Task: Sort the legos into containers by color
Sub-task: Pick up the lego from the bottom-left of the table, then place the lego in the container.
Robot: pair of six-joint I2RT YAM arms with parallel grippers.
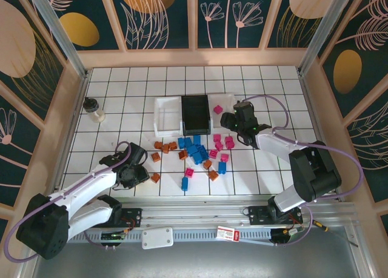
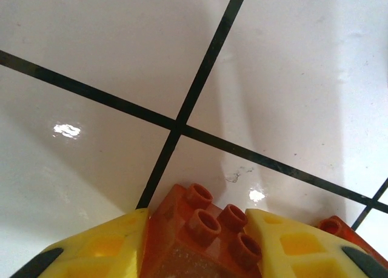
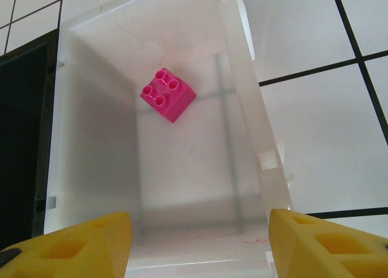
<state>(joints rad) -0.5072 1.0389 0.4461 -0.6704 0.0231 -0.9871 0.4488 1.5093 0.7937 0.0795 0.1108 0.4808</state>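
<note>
1. L gripper (image 2: 195,223): near-left area of the tiled table (image 1: 273,84), low over the surface. Its yellow fingers (image 2: 103,244) press on both sides of an orange brick (image 2: 203,241), studs up, so the jaws are clamped on it. A second orange brick (image 2: 330,225) sits just beside one finger, partly cut off by the frame edge.

2. Loose legos (image 1: 195,151): scattered mid-table, betw. the two arms. Orange grp (image 1: 165,146) on the left, blue grp (image 1: 193,145) at centre, pink grp (image 1: 221,142) on the right. A few strays lie nearer the bases.

3. R gripper (image 3: 200,229): beyond the pile, above the near end of the right white tray (image 3: 254,108). Fingers stand wide apart, nothing betw. them.

4. Containers: three in a row at far-centre, left white tray (image 1: 162,117), black tray (image 1: 195,111), then the right white tray. One pink brick (image 3: 168,94) lies inside the right white tray, studs up, toward its far end.

5. Clear jar (image 1: 94,109): far-left, upright, well apart from the trays.
</note>
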